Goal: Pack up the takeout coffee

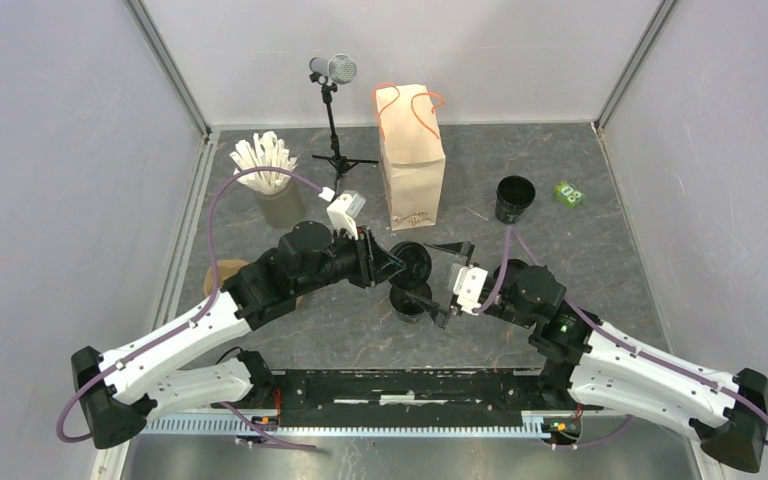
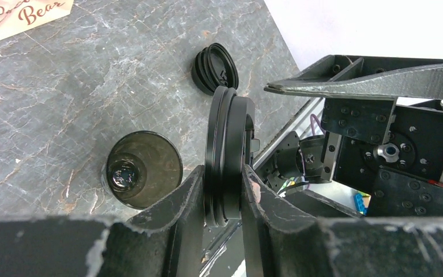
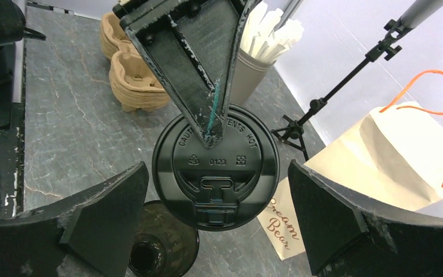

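Nothing is packed yet. At the centre of the top view, the left gripper (image 2: 222, 176) is clenched on the black lid (image 2: 228, 138), holding it on edge above the table. The right gripper (image 3: 217, 167) is spread wide and empty, its fingers either side of the lid without touching it. The small black cup (image 2: 143, 168) stands open and uncapped just below the lid. Capping and bagging both look to remain. Further up the frame, the brown paper bag (image 1: 412, 160) stands upright, well apart from the cup. Whether its mouth is open is hard to tell. The gripped lid shows doubled rims, so it may be two lids nested. A cardboard carrier (image 3: 130, 69) is partly hidden under the left arm
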Robot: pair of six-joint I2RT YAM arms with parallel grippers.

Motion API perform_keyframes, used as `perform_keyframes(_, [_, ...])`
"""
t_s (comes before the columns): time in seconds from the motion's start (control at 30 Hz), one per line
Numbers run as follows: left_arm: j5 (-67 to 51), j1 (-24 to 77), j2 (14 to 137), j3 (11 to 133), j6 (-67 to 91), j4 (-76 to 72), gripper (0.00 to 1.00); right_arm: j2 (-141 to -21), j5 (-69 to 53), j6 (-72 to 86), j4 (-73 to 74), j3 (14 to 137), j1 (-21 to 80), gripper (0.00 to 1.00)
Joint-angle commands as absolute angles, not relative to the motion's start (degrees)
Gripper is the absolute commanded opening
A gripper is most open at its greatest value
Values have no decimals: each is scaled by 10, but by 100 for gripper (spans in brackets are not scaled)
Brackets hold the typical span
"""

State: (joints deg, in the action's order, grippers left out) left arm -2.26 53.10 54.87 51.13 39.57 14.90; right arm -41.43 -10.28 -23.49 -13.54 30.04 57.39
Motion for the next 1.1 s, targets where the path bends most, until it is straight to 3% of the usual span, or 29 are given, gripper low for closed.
perform_keyframes(0.0, [-51, 529, 536, 512, 416, 142, 34, -414, -76, -256, -154, 301, 580, 98])
perform_keyframes(0.97, [-84, 529, 536, 507, 406, 141, 34, -416, -49, -259, -140, 301, 601, 95])
perform_keyframes(1.07, [-91, 529, 538, 510, 400, 143, 34, -420, -48, -255, -138, 304, 600, 98])
